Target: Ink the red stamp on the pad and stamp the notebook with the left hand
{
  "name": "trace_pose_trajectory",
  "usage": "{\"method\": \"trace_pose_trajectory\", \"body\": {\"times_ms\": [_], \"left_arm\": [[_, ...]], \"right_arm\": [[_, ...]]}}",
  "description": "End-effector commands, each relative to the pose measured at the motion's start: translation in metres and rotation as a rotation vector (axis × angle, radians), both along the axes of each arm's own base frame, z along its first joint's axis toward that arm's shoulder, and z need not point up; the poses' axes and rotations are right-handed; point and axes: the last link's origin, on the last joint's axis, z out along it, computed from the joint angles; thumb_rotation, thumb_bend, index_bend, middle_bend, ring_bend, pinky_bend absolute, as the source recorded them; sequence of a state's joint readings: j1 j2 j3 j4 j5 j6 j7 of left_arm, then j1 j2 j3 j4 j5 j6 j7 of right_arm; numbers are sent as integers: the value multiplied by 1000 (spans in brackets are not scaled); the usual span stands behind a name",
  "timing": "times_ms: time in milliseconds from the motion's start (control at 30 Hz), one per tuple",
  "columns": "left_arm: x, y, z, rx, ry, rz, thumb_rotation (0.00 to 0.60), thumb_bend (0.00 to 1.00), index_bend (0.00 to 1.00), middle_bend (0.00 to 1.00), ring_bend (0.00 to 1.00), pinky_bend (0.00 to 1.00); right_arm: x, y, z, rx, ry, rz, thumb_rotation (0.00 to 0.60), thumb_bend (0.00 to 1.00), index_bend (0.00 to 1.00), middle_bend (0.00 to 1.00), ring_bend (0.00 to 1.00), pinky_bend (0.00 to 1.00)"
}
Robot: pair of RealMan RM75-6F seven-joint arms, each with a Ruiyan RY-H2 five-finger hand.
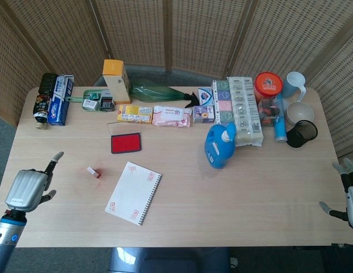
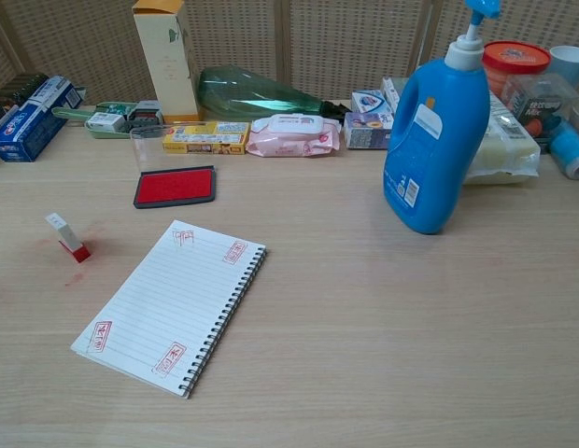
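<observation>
The small red stamp point(image 1: 94, 172) point(image 2: 68, 236) stands on the table, left of the spiral notebook point(image 1: 134, 193) point(image 2: 170, 305), which lies open with several red marks on its page. The red ink pad point(image 1: 126, 143) point(image 2: 175, 187) lies beyond them with its lid off. My left hand point(image 1: 29, 189) hovers over the table's left edge, empty, index finger extended and the other fingers curled, well left of the stamp. My right hand point(image 1: 350, 193) stays at the table's far right edge, fingers apart and holding nothing. Neither hand shows in the chest view.
A blue detergent bottle point(image 1: 220, 145) point(image 2: 435, 131) stands right of centre. Along the back edge stand boxes, a green bottle point(image 1: 159, 92), wet wipes point(image 1: 171, 116), a tall yellow carton point(image 1: 116, 81), cups point(image 1: 302, 133) and a red-lidded jar point(image 1: 269, 85).
</observation>
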State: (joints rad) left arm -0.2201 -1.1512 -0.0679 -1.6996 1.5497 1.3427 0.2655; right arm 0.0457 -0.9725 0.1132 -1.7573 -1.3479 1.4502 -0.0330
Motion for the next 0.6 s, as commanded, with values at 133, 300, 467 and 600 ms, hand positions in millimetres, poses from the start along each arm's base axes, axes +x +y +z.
{"method": "trace_pose_trajectory", "body": {"times_ms": [133,300,467,600], "left_arm": [[2,26,-20,-43,44,-53,600,18,287,1000,1000,1000],[-4,41,-35,-72,63,-21,600,61,350,1000,1000,1000],[-11,51,-45,-76,71,7,600,141,360,1000,1000,1000],[-19,58,-58,-94,72,35,600,205,365,1000,1000,1000]], "right_arm": [[-1,-4,-4,7,9,-4,600,0,96,4,0,0],[-1,-5,-5,11,12,-10,600,0,96,4,0,0],[-1,-5,-6,13,13,-11,600,0,96,4,0,0],[-2,-5,-7,18,14,-20,600,0,96,4,0,0]]}}
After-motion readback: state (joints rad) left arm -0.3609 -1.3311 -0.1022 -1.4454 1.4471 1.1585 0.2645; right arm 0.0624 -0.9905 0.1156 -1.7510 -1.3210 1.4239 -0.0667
